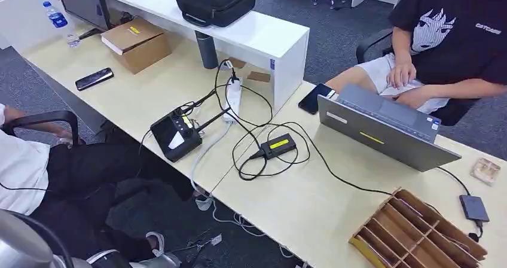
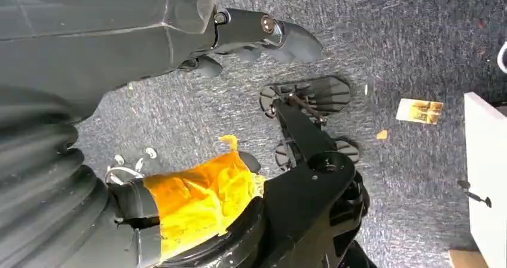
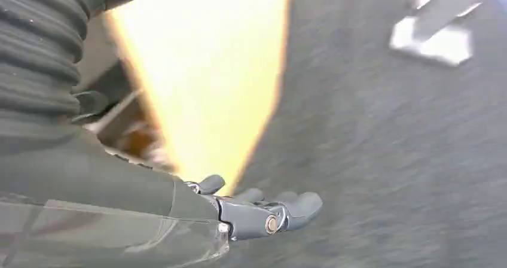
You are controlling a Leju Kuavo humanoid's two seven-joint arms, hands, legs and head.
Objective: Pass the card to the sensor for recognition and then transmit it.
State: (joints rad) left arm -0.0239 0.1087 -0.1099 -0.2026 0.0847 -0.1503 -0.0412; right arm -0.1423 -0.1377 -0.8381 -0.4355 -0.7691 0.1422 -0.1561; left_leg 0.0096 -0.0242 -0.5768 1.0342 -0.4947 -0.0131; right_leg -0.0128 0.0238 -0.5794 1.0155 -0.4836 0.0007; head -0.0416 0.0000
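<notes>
The sensor (image 1: 278,144), a small black square pad with a black cable, lies on the pale table (image 1: 311,214) near its right edge. A wooden slotted rack (image 1: 418,232) stands at the table's near right corner, with a yellow edge showing in its front slot. In the left wrist view my left hand (image 2: 263,37) hangs over grey carpet, fingers stretched out and holding nothing. A small yellowish card (image 2: 420,110) lies on the carpet beyond it. The blurred right wrist view has my right hand (image 3: 257,211) low over the floor, fingers apart and empty.
A person (image 1: 454,34) sits behind an open grey laptop (image 1: 382,127) at the far right. Another person (image 1: 24,166) sits at the left. A black controller (image 1: 176,135), power strip (image 1: 232,97), tangled cables, phone (image 1: 94,78) and cardboard box (image 1: 136,43) lie on the left desk.
</notes>
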